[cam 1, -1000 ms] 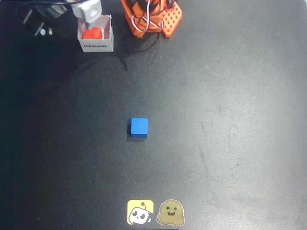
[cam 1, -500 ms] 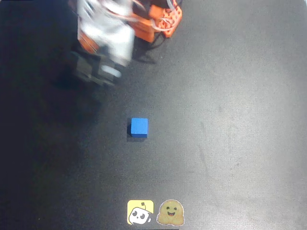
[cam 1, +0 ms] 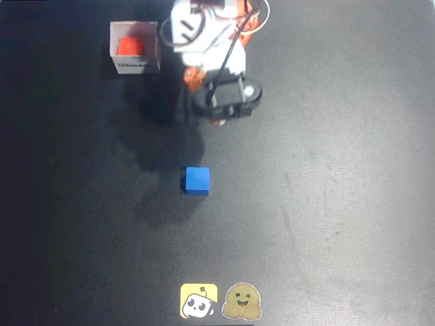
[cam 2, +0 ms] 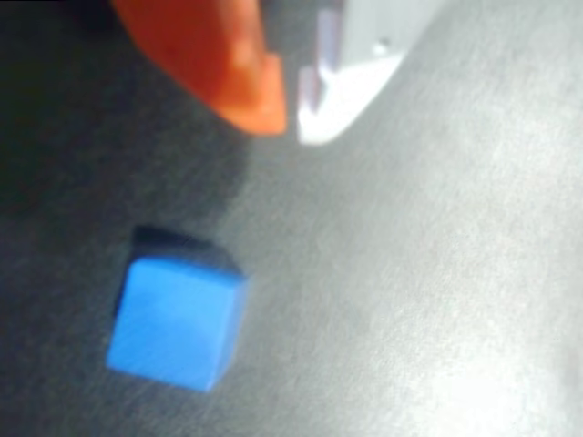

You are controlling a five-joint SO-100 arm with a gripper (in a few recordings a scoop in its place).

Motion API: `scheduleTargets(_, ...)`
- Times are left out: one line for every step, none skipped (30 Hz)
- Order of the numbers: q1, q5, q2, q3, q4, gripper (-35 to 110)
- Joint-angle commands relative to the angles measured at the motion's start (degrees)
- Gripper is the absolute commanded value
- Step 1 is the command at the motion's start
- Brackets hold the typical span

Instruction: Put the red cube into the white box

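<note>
The red cube (cam 1: 130, 46) lies inside the white box (cam 1: 136, 66) at the top left of the overhead view. My gripper (cam 1: 219, 112) hangs over the dark mat to the right of the box, apart from it and well above the blue cube (cam 1: 197, 180). In the wrist view the gripper (cam 2: 291, 114) is at the top, its orange finger (cam 2: 228, 64) and white finger (cam 2: 351, 77) almost touching, with nothing between them. There the blue cube (cam 2: 178, 323) sits low on the left, clear of the fingers.
The arm's orange base (cam 1: 217, 13) stands at the top middle. Two stickers, a yellow one (cam 1: 199, 301) and a tan smiling one (cam 1: 242, 301), lie at the bottom edge. The black mat (cam 1: 326, 190) stretches wide to the right.
The arm has swung from above the white box toward the right and forward. The red cube stays in the box, now uncovered. The blue cube has not moved.
</note>
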Motion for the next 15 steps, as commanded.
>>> scheduleTargets(-0.88,0.18,10.72,6.06,-0.88,0)
scheduleTargets(-1.23,0.18,14.24,8.26,-0.88,0)
scheduleTargets(-1.49,0.18,17.84,10.46,-0.88,0)
scheduleTargets(-1.76,0.18,21.27,12.57,-0.79,0)
scheduleTargets(-1.85,0.18,24.70,14.85,-0.70,0)
scheduleTargets(-1.93,0.26,26.28,16.44,-0.79,0)
scheduleTargets(-2.02,0.18,26.28,17.23,-1.49,0)
scheduleTargets(-2.02,0.18,26.28,18.02,-2.37,0)
scheduleTargets(-2.02,0.18,26.28,18.72,-3.16,0)
scheduleTargets(-2.02,0.18,26.28,19.51,-3.96,0)
scheduleTargets(-2.02,0.26,26.28,20.48,-4.83,0)
scheduleTargets(-2.02,0.26,26.28,21.27,-5.89,0)
scheduleTargets(-2.02,0.26,26.28,22.24,-7.03,0)
scheduleTargets(-2.02,0.26,26.28,23.29,-8.44,0)
scheduleTargets(-2.02,0.44,26.28,24.26,-9.76,0)
